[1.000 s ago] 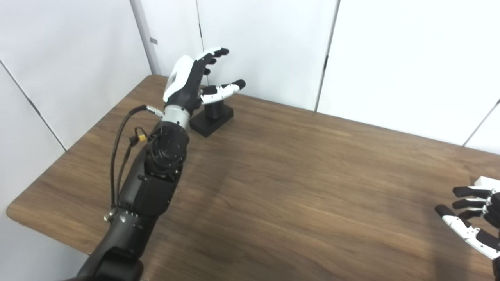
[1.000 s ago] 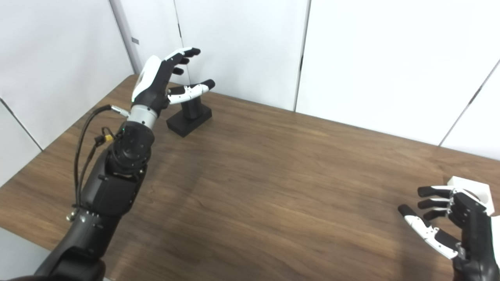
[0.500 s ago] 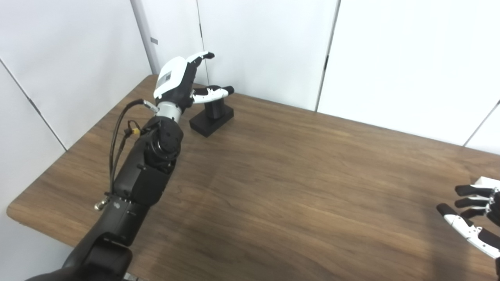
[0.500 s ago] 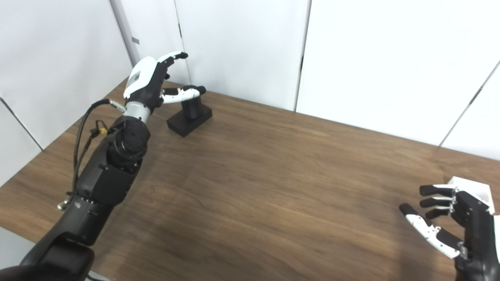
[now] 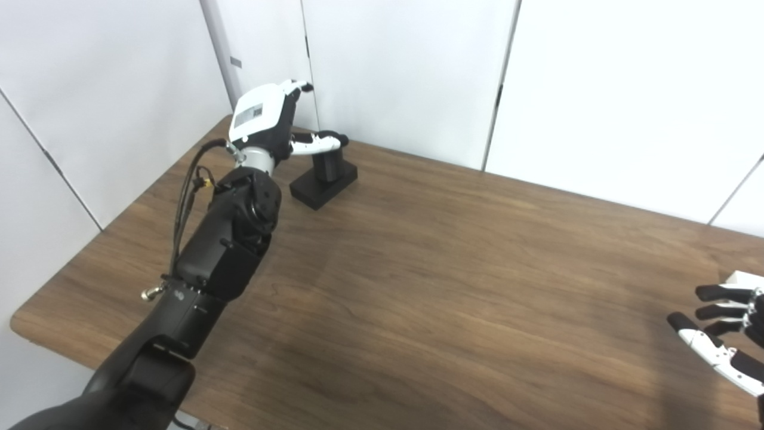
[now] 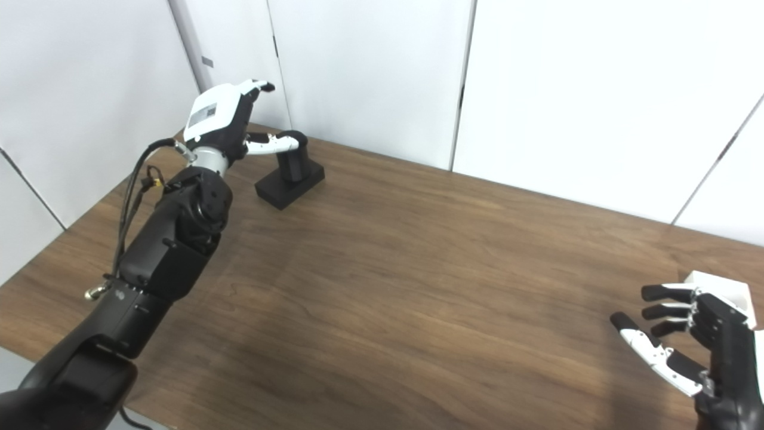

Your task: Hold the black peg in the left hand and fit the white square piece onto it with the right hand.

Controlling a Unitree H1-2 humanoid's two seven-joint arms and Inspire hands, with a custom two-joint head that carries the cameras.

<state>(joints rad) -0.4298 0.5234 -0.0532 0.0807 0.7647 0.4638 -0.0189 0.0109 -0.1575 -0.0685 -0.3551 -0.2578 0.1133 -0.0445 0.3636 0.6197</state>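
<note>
- White wall panels stand behind a brown wooden table (image 5: 453,280).
- Left hand (image 6: 224,128): fingers spread, holding nothing, thumb reaching across the top of the black peg (image 6: 293,160); whether it touches, I cannot tell.
- Peg stands upright on its square black base at the far left of the table.
- Right hand (image 6: 695,349): fingers apart and curled, empty, near the right edge.
- White square piece (image 6: 725,291) lies just behind those fingers, on the table.

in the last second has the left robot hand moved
Yes. The left robot hand has drawn left and toward the wall corner, judged against the black peg, which has stayed put on the table. Its thumb now lies across the peg's top.
</note>
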